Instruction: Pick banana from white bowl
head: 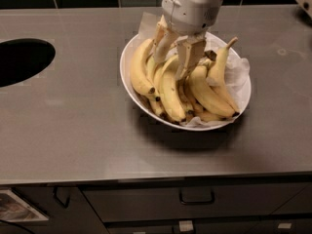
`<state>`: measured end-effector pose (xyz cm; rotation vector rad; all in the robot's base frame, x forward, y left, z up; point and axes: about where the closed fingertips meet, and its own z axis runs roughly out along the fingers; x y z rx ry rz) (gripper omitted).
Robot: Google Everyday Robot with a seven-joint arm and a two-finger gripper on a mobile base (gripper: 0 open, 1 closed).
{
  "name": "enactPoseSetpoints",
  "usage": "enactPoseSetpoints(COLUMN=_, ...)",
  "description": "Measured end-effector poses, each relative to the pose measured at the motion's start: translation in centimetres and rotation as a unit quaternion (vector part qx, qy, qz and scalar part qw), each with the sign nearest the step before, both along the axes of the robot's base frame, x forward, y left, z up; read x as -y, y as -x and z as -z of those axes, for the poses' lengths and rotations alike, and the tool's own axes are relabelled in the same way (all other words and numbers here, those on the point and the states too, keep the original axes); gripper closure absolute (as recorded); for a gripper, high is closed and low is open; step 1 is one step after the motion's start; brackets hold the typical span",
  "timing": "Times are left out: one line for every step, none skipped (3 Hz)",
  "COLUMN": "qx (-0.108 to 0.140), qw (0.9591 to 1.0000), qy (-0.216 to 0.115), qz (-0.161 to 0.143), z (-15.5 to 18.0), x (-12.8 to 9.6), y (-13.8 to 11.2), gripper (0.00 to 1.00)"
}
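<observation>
The white bowl (127, 84) stands on the steel counter, lined with crumpled white paper and filled with several bananas. A long, curved yellow banana (170, 89) lies in the bowl's middle, its upper end reaching up between my fingers. My gripper (174, 57) hangs from above over the back of the bowl. It is open, one finger (187, 57) to the right of the banana's upper end and the other to its left. The banana's stem end is hidden behind the fingers.
Other bananas lie to the left (139, 72) and right (209, 91) in the bowl, one (222, 62) standing with its stem up. A dark round opening (22, 60) is cut in the counter at left. Drawers with handles (196, 196) sit below the front edge.
</observation>
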<state>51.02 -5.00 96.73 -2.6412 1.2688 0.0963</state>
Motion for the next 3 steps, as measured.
enactPoseSetpoints(qx=0.002, qw=1.0000, qy=0.002, qz=0.001, z=-0.1, x=0.0, y=-0.1, gripper=0.53)
enactPoseSetpoints(qx=-0.004, qw=1.0000, qy=0.000, qz=0.007, z=0.3, x=0.6, y=0.2, gripper=0.52)
enactPoseSetpoints(qx=-0.010, qw=0.9999, qy=-0.001, qz=0.010, z=0.8, x=1.0, y=0.2, gripper=0.53)
